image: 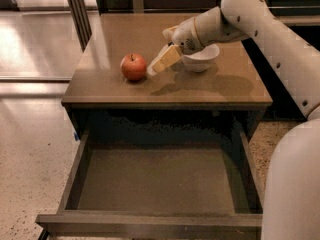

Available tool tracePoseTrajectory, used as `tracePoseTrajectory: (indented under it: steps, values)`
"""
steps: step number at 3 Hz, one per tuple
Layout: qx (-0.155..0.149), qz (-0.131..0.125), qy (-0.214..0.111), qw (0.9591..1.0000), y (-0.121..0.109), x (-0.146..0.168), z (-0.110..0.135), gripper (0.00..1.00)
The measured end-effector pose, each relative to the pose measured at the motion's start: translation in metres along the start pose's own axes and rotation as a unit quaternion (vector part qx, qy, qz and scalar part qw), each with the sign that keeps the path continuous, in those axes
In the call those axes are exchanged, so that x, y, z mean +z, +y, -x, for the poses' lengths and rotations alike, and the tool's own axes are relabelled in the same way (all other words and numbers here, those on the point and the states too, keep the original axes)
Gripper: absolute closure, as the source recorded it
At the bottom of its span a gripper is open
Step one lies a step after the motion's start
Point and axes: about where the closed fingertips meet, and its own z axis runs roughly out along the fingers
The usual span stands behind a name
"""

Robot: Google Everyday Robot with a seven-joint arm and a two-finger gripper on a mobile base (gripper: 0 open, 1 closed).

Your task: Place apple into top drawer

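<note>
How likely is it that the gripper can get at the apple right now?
Probably yes. The gripper hangs just beside the apple over the cabinet top, with nothing between them; the white bowl sits on the gripper's far side, out of the way.

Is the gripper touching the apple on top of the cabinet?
Cannot tell. In the camera view the gripper sits right at the right edge of the apple. No clear gap shows between them, but no plain contact shows either.
</note>
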Motion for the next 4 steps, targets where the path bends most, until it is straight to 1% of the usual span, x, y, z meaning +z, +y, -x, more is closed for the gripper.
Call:
tracePoseTrajectory:
  steps: [1,2,3,4]
  values:
    - [-0.004,0.028,-0.001,0.9996,0.002,0.015,0.003,0.00]
    - [-0.001,0.012,-0.001,0.9999,0.004,0.005,0.004,0.00]
    - [0.033,-0.019,-0.021,0.9991,0.002,0.006,-0.012,0.00]
    - [0.054,-0.026,-0.038,0.9975,-0.005,0.019,-0.025,0.00]
